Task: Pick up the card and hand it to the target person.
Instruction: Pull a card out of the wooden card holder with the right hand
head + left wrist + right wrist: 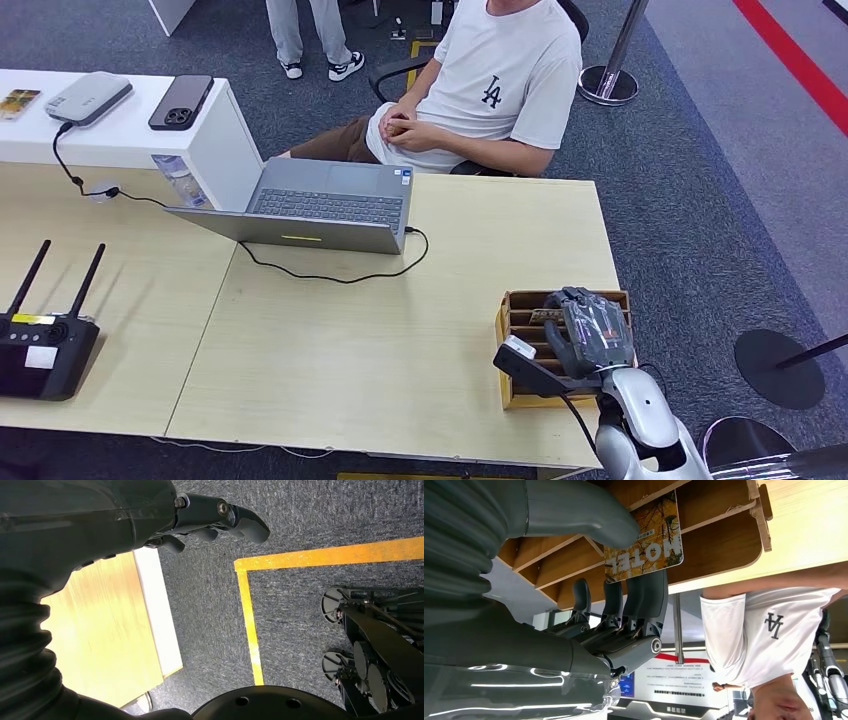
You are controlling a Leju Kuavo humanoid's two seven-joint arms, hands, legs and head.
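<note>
Pale wood desk (400, 330) fills your head view, with the seated person (490, 90) at top centre. At lower right, your right hand (590, 335) reaches over the slotted wooden holder (520, 310), thumb and fingers (644, 600) pinching the card (646, 535) standing in it. Your left hand (210, 522) hangs beside the desk edge, fingers loosely curled, holding nothing.

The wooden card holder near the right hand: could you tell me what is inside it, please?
Inside the wooden card holder, the right wrist view shows a hotel card standing between dividers, pinched by the right hand. That hand covers much of the holder, so other slots stay unseen.
</note>
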